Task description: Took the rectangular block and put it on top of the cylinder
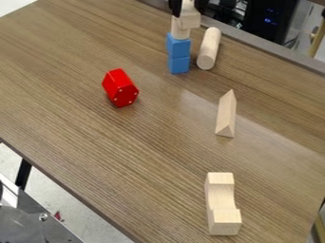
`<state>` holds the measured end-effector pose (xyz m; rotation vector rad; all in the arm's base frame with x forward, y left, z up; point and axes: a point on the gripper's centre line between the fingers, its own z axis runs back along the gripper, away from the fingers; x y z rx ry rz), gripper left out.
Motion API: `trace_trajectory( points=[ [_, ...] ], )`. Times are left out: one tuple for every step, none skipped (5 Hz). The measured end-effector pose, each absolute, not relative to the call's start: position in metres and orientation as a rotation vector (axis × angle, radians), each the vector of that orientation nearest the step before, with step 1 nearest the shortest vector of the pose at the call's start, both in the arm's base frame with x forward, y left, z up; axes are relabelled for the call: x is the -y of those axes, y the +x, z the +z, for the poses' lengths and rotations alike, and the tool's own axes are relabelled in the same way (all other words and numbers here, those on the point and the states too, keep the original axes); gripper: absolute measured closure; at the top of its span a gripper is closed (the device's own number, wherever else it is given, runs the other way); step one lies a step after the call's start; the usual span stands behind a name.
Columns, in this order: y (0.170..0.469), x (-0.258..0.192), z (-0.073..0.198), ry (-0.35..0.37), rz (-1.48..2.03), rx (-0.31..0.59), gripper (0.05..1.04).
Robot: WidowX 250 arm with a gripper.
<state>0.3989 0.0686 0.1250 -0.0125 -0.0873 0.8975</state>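
Camera view, top edge: the black gripper (188, 5) pinched the rectangular block (190, 21), with one finger on each side of it. The block lay flat, right over the top of the small cylinder (179, 33), just under the gripper. Its long way ran from the far side, between the fingers, out toward the camera, and one end poked out at the near side. I could not tell if it pushed down on the cylinder. The cylinder stood up straight on two blue cubes (179, 54) (like a little tower), below the gripper. Just beside them, down and right from the gripper, lay a long round stick (209, 48). The red block (120, 88) was down and left; the wooden wedge (226, 116) and the notched block (222, 204) were farther down, a bit right.
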Motion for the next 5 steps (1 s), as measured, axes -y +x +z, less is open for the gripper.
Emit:
trace_trajectory(
  points=[
    [0.3988, -0.0688, 0.1233, -0.009, 0.897, 0.08, 0.565],
    [0.3988, -0.0691, 0.1236, -0.007, 0.897, 0.081, 0.513],
    [0.3998, -0.0693, 0.1255, -0.003, 0.902, 0.082, 0.208],
    [0.3997, -0.0698, 0.1249, 0.0, 0.902, 0.081, 0.077],
    [0.3993, -0.0699, 0.1259, 0.016, 0.91, 0.085, 0.083]
  ],
)
